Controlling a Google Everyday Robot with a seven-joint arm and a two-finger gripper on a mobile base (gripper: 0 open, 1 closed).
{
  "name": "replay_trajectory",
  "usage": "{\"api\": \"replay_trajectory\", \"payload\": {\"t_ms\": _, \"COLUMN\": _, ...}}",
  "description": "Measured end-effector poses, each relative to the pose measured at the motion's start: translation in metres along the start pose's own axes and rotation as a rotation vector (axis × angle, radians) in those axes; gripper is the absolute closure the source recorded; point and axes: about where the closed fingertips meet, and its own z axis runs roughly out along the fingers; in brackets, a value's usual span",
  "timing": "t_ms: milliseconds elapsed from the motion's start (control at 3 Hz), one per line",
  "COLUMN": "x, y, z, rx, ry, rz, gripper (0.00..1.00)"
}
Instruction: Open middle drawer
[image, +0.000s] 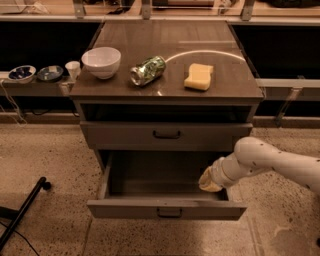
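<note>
Middle drawer sat pulled well out below the front edge of the desk, looking open enough, with its small handle free and untouched. End effector was down inside the open drawer, near its right wall and under the desk's front right corner. It could not be told whether it was spread or pressed together, and nothing was seen pinched in it. The main risk was on the way out. If lifted straight up it would likely hit the underside of the upper drawer, which overhung the back part of the open drawer. If swung right it could catch the right wall and twist the drawer on its runners. A drag toward the back could push the drawer partly shut and undo the task. More outward pull could bring the drawer off its runners, though how much travel was left could not be seen. Any bump could shake the desk. The can lay on its side near the front edge, so it could roll off into the drawer. The bowl near the front left corner and the sponge toward the right looked less likely to move. The white arm came in low from the right, so its elbow could also brush the drawer's front right corner.
</note>
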Motion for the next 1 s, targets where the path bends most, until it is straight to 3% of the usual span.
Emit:
{"api": "replay_trajectory", "payload": {"t_ms": 333, "x": -0.002, "y": -0.012, "z": 0.023, "rx": 0.017, "ry": -0.016, "rz": 0.017, "gripper": 0.94}}
{"api": "replay_trajectory", "payload": {"t_ms": 667, "x": 0.004, "y": -0.009, "z": 0.077, "rx": -0.004, "ry": 0.001, "rz": 0.025, "gripper": 1.00}}
{"api": "replay_trajectory", "payload": {"t_ms": 1000, "x": 0.008, "y": -0.002, "z": 0.105, "rx": -0.021, "ry": 0.017, "rz": 0.015, "gripper": 1.00}}
